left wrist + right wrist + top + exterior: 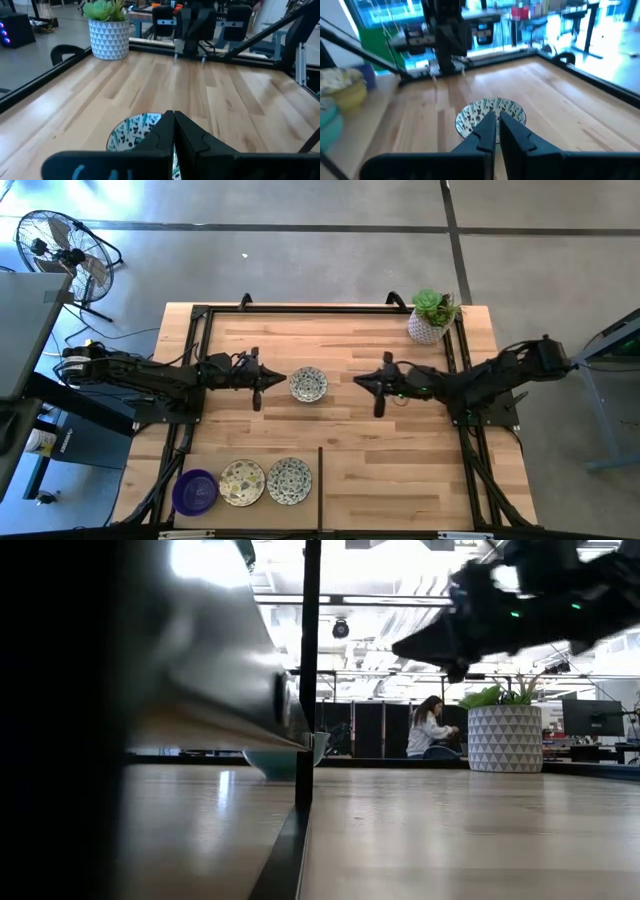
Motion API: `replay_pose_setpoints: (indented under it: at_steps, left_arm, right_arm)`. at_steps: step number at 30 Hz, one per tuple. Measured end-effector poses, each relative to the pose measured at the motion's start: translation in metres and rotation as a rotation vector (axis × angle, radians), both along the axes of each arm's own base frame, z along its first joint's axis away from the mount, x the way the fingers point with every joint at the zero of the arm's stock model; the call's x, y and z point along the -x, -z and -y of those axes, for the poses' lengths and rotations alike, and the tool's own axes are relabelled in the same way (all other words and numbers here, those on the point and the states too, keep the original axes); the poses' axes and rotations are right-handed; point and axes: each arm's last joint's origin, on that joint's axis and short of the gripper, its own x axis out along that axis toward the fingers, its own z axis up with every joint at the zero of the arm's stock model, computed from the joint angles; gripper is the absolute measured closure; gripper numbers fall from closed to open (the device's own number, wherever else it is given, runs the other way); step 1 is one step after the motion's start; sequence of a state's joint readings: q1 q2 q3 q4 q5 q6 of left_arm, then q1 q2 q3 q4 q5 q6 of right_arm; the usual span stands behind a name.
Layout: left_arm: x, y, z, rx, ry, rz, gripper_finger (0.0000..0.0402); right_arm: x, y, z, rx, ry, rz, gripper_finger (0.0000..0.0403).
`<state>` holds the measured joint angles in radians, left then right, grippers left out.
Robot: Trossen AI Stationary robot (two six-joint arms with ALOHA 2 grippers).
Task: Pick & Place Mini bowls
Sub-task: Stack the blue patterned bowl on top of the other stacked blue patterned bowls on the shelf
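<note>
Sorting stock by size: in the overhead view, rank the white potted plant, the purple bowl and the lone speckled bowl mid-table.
1. White triangle-patterned pot with green plant
2. Glossy purple bowl
3. Speckled cream bowl, clearly smaller than the purple one.

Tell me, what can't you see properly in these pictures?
- Low view: a big dark blur up close hides the table's left part.
- Left wrist view: the left gripper covers part of the speckled bowl.
- High view: the purple bowl's inside is too small to read.
</note>
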<state>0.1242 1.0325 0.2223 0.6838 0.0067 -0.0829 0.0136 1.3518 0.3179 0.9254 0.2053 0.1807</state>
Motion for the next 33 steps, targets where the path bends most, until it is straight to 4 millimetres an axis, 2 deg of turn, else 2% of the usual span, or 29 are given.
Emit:
replay_pose_setpoints:
  at_steps: [4, 10, 17, 25, 33]
  left_arm:
    - [-0.001, -0.003, 0.000, 0.001, 0.000, 0.018, 0.0401]
    - [-0.001, -0.004, 0.000, 0.101, -0.012, 0.035, 0.0401]
    - [-0.015, -0.022, 0.000, 0.144, 0.043, -0.047, 0.0401]
    - [-0.040, -0.043, 0.001, 0.053, 0.083, -0.227, 0.0401]
    - [-0.061, -0.046, 0.006, 0.058, 0.093, -0.410, 0.0401]
  right_arm:
    - [0.021, 0.011, -0.005, 0.021, -0.008, 0.063, 0.0400]
    - [0.036, 0.019, -0.010, 0.048, -0.025, 0.089, 0.0399]
    - [0.038, 0.021, -0.015, 0.071, -0.053, 0.078, 0.0399]
    - [0.038, 0.021, -0.020, 0.085, -0.078, 0.074, 0.0399]
    - [0.038, 0.021, -0.019, 0.076, -0.076, 0.075, 0.0400]
